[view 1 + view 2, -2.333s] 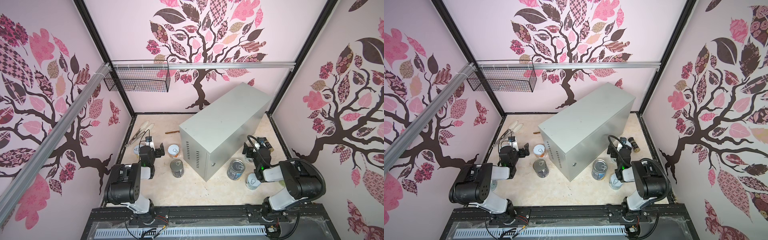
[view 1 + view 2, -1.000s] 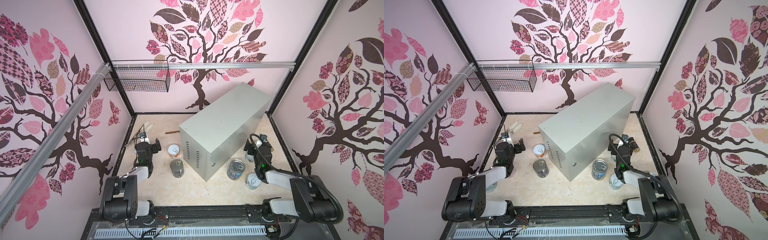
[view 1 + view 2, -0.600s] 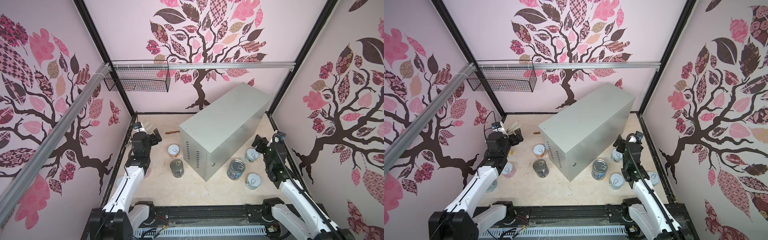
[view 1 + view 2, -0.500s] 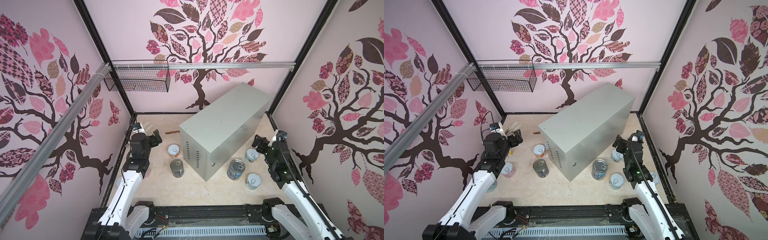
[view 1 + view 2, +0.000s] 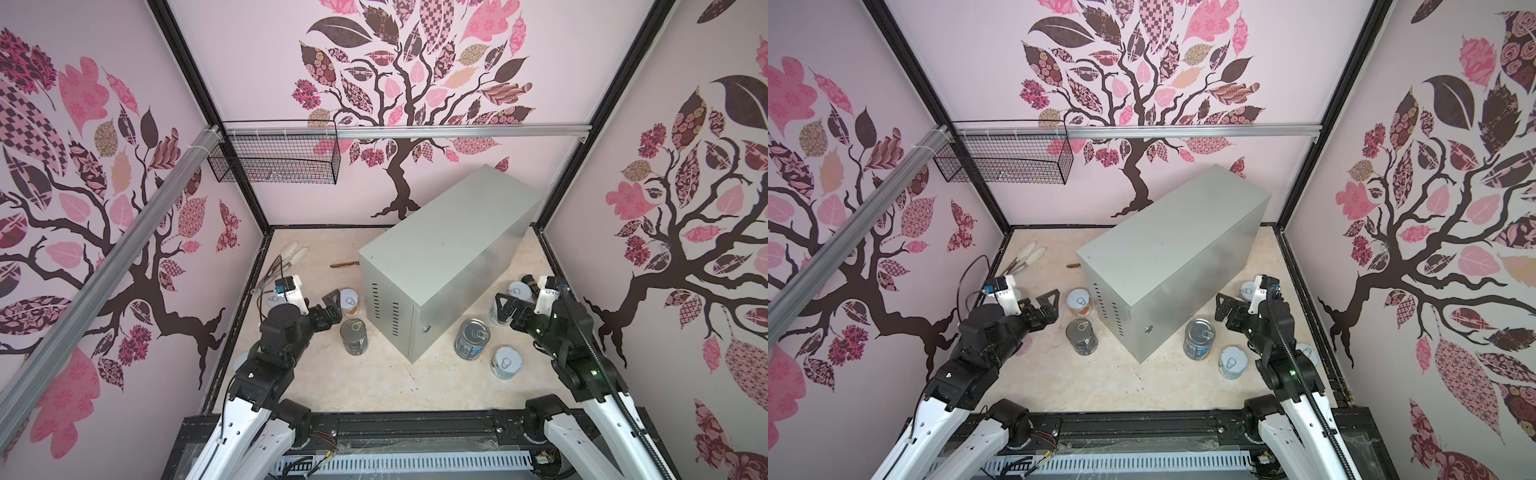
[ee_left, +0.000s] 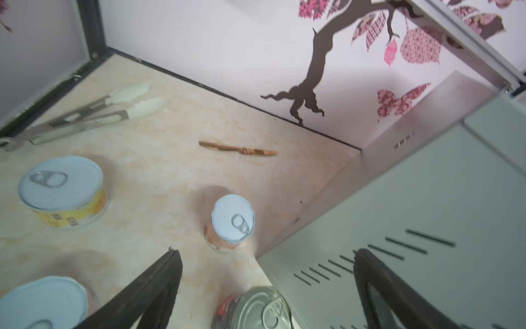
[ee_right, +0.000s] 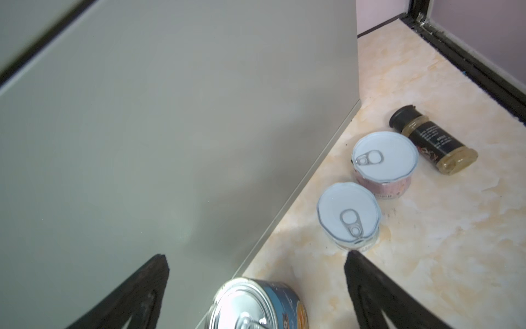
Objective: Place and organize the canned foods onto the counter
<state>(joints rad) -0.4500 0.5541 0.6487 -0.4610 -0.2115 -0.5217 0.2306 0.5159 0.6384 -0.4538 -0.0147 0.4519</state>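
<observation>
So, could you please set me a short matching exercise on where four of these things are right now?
Things:
1. spice jar
2. tongs
3. wire basket
4. blue-labelled can

Places or states:
A. hangs up high at the back
B. lies on its side beside a pink-labelled can
C. stands upright near the lock of the counter
D. lies flat near the far left corner

Pairs: 1-B, 2-D, 3-A, 4-C
</observation>
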